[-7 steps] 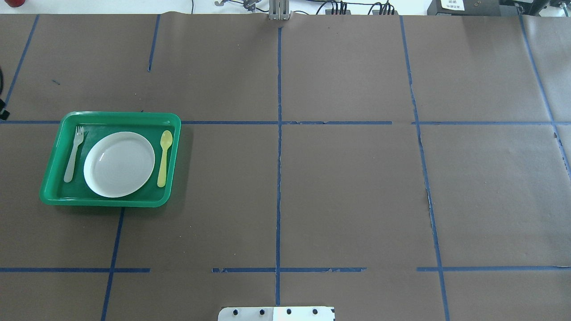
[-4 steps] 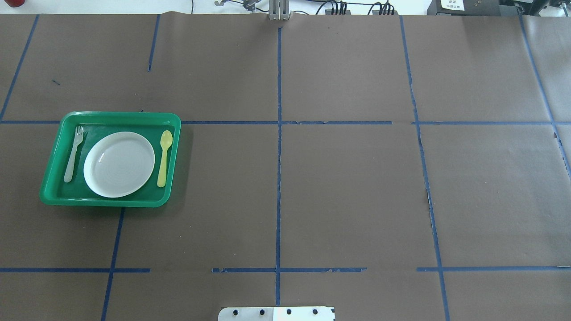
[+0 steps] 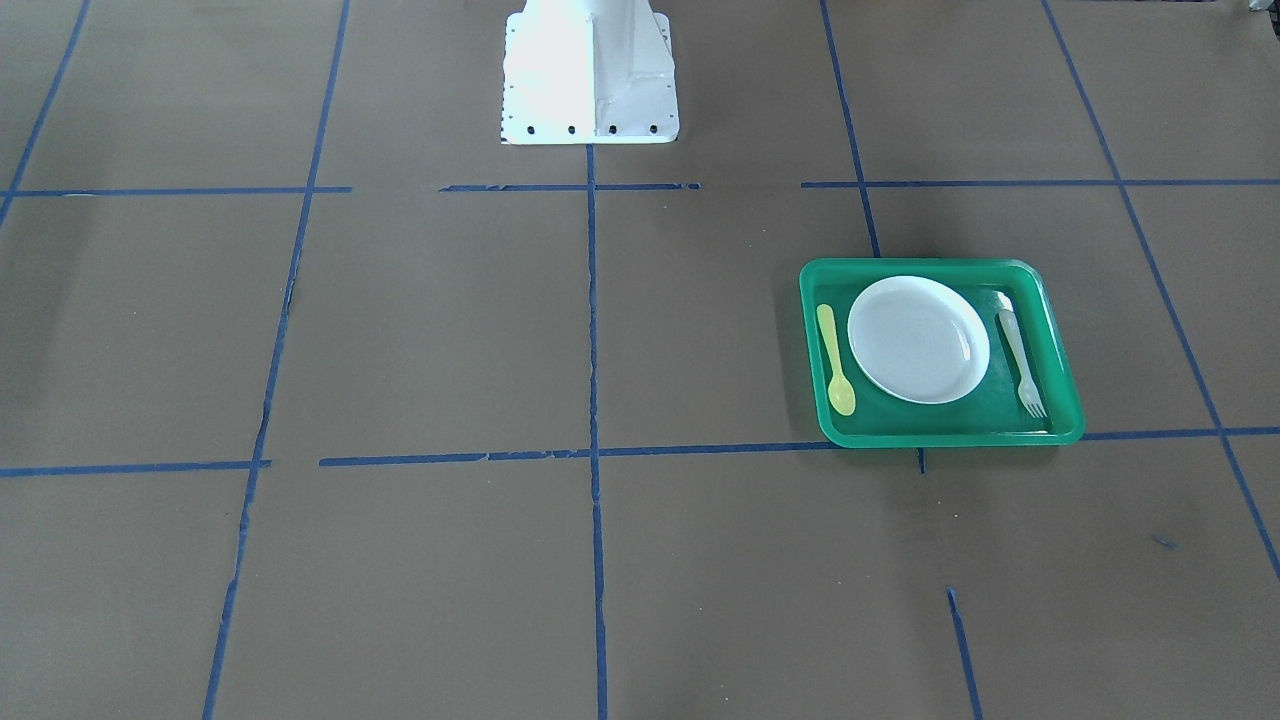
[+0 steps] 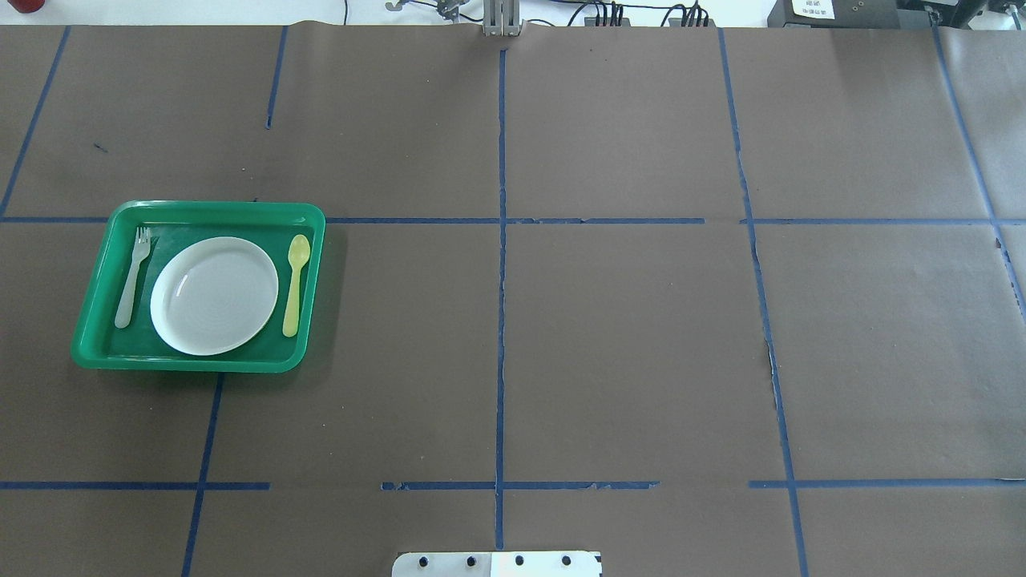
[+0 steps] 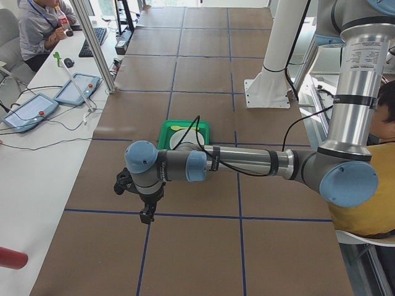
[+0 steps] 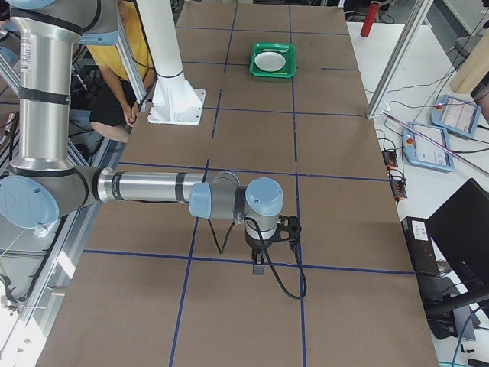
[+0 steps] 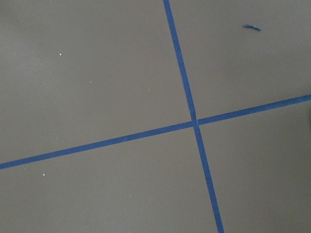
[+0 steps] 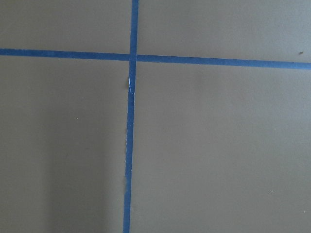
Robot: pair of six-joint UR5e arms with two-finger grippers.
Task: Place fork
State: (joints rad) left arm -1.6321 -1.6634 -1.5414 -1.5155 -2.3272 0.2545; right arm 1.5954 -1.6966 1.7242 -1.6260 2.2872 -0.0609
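The whitish translucent fork (image 4: 132, 276) lies inside the green tray (image 4: 200, 208), left of the white plate (image 4: 214, 295), tines pointing away from the robot. It also shows in the front view (image 3: 1020, 352). No gripper touches it. My left gripper (image 5: 147, 214) shows only in the exterior left view, hanging over bare table beyond the tray's left side; I cannot tell if it is open or shut. My right gripper (image 6: 257, 267) shows only in the exterior right view, far from the tray (image 6: 273, 60); I cannot tell its state either.
A yellow spoon (image 4: 295, 284) lies in the tray right of the plate. The robot's white base (image 4: 497, 563) stands at the near middle edge. Blue tape lines cross the brown table cover. Both wrist views show only table and tape.
A dark part of the left arm at the overhead view's left edge has moved out of view. The tray, fork, plate and spoon have not moved.
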